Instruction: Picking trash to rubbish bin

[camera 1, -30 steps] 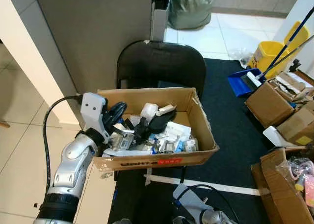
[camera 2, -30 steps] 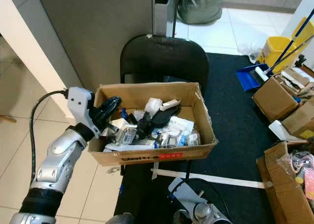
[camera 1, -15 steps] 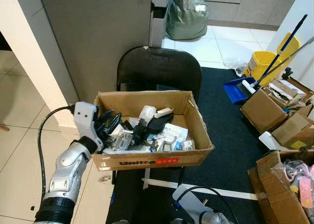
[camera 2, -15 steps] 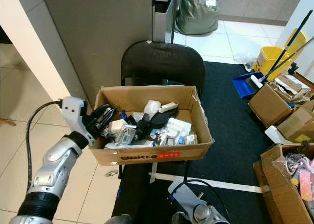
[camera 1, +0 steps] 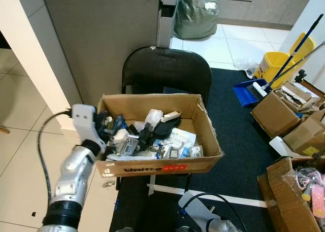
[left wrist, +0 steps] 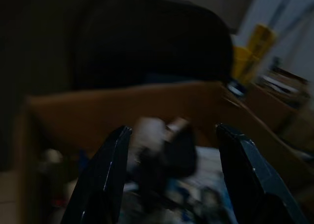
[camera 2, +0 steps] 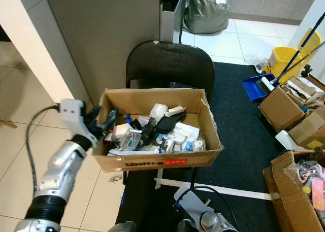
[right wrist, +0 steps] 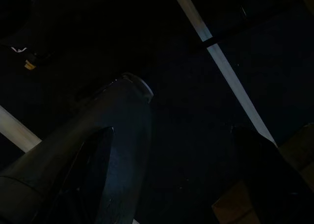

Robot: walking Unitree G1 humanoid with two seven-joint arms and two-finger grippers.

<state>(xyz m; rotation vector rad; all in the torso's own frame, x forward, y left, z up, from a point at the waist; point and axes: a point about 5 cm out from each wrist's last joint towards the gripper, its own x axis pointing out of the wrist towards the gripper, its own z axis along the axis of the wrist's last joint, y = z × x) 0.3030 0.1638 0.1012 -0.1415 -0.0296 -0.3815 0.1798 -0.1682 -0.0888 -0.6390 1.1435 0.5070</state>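
A brown cardboard box (camera 1: 152, 165) with a red label on its front wall sits on a black chair (camera 1: 166, 72). It is heaped with trash (camera 1: 157, 135): white wrappers, small packets and dark scraps. The left gripper (camera 1: 109, 126) hovers at the box's left end, jaws spread and holding nothing. The right gripper (right wrist: 171, 185) hangs low over the dark mat (camera 1: 238, 130), jaws apart.
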